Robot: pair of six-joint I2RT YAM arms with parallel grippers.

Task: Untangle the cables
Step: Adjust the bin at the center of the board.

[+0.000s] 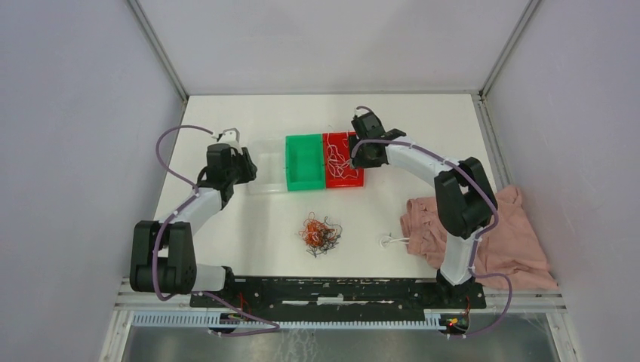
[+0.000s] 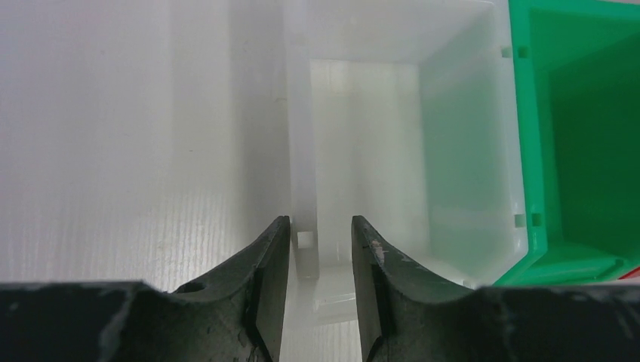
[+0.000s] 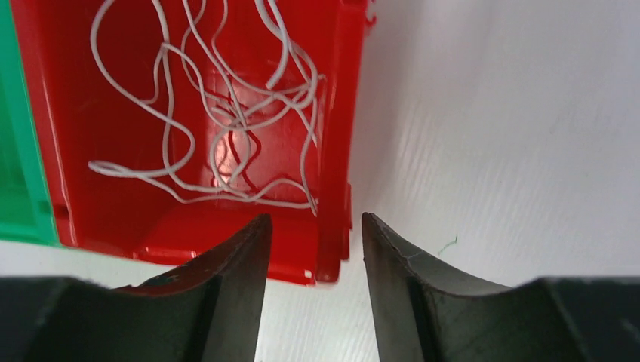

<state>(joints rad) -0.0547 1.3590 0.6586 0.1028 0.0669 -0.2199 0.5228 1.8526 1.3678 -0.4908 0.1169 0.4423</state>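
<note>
A fist-sized tangle of orange and black cables [image 1: 321, 234] lies on the table between the arms. Loose white cables [image 3: 226, 136] rest inside the red bin [image 3: 113, 204]. One more white cable [image 1: 391, 241] lies beside the pink cloth. My right gripper [image 3: 315, 222] is open, its fingers straddling the red bin's near right corner with nothing held. In the top view it [image 1: 353, 157] hovers at that bin's right edge. My left gripper [image 2: 321, 226] is open, with the left wall of the translucent white bin [image 2: 468, 151] standing loosely between its fingers.
Three bins sit in a row at mid-table: the translucent one [image 1: 264, 167], a green one [image 1: 304, 162] and the red one [image 1: 343, 177]. A pink cloth [image 1: 506, 234] is crumpled at the right near the right arm's base. Grey walls enclose the table.
</note>
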